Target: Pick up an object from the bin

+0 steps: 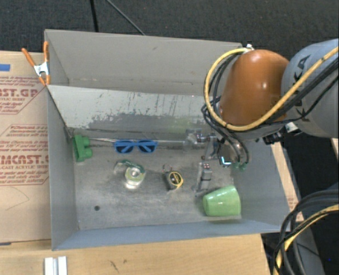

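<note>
While just beside pincer [205, 182], one green cup [222, 202].

A pair of blue sunglasses [136, 146] lies toward the far side, left of the middle. Further left sits a green block-like piece [81, 148], apart from them. Nearer, a small clear rounded thing [132, 176] lies mid-floor. To its right, not touching it, lies a small black-and-yellow item [174, 180].

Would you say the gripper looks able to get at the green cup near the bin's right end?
Probably yes. The gripper is right beside the green cup with nothing between them; the small black and yellow thing lies apart from both. The bin's near wall is close, which may cramp it.
</note>
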Motion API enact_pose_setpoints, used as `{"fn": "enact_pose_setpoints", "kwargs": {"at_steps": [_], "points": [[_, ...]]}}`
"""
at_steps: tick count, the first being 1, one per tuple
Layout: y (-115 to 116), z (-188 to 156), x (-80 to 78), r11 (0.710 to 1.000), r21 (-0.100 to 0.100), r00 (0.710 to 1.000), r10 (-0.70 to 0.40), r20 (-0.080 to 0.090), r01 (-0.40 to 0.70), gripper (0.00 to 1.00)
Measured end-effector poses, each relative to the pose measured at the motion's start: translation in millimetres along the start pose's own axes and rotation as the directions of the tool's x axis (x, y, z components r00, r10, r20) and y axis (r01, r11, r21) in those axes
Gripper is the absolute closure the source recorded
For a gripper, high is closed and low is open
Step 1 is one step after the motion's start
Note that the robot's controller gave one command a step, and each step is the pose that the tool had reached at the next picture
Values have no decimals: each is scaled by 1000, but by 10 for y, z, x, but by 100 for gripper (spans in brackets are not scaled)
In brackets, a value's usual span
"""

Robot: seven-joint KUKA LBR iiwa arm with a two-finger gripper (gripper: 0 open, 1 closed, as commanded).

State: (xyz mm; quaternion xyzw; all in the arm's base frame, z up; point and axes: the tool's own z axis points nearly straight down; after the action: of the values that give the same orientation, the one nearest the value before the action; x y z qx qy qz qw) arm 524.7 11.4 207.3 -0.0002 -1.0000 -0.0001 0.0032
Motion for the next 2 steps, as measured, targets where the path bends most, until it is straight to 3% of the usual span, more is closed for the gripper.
{"fn": "enact_pose_setpoints", "kwargs": {"at_steps": [1,2], "points": [[-670,1332,179,991,0,991,-133,-2,133,0],[-1481,1308,346,972,6,972,-235,11,235,0]]}}
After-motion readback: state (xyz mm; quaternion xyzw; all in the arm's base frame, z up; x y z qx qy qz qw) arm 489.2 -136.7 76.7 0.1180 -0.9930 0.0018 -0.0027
